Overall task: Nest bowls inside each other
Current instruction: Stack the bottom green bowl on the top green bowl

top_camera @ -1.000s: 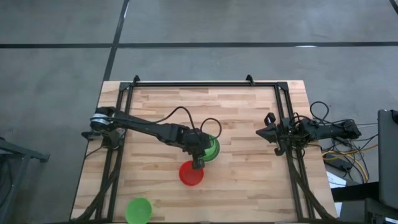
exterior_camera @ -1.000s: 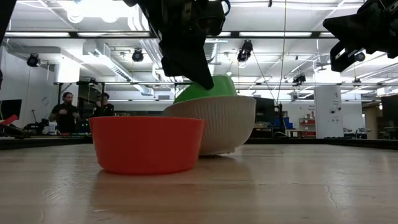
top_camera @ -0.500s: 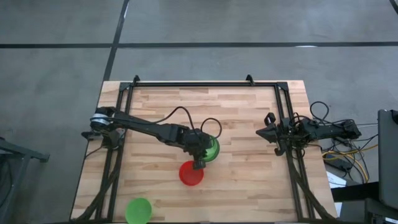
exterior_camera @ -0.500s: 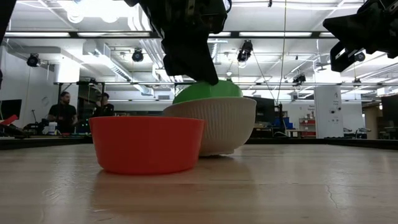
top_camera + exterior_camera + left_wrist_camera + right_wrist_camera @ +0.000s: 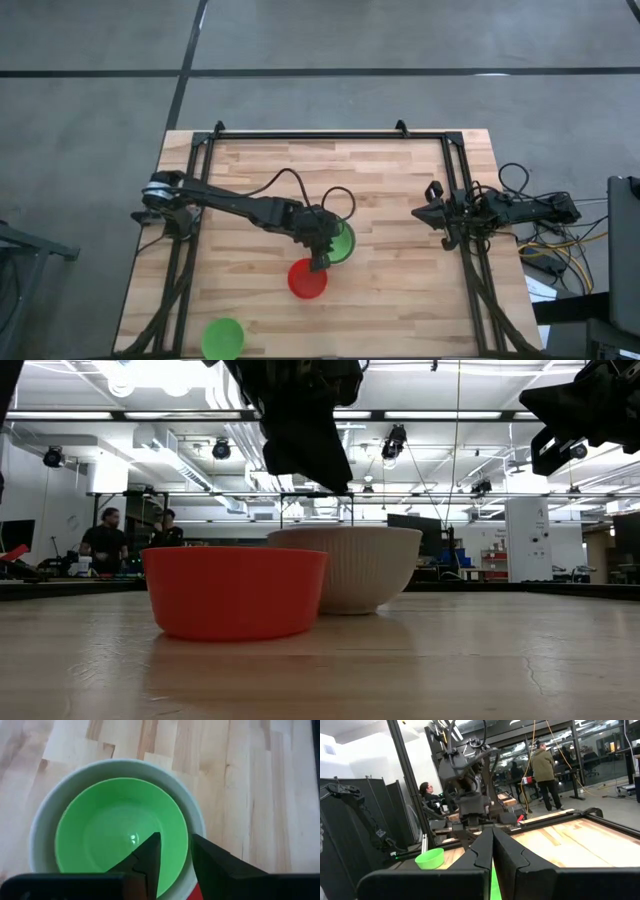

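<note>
A green bowl (image 5: 117, 830) sits level inside the pale grey-white bowl (image 5: 42, 815), near the table's middle (image 5: 340, 241). In the low view only the pale bowl (image 5: 360, 565) shows; the green one is hidden below its rim. My left gripper (image 5: 176, 841) hangs open just above the nested pair's near rim (image 5: 321, 257), one finger over the green bowl's inside and one outside it, touching neither. A red bowl (image 5: 307, 280) stands on the table just in front. Another green bowl (image 5: 222, 338) rests near the front left corner. My right gripper (image 5: 492, 851) is shut and waits at the right edge (image 5: 436, 214).
The red bowl (image 5: 235, 592) stands close against the pale bowl on its near side, under my left arm (image 5: 300, 420). Black rails (image 5: 190, 250) run along the table's left, right and far sides. Bare wood lies to the right of the bowls. People stand in the room beyond.
My left gripper has opened and let go of the green bowl without leaving its place. The bowl, first tilted with its rim sticking up above the pale bowl, has dropped down level inside it and no longer shows over the rim in the low view.
</note>
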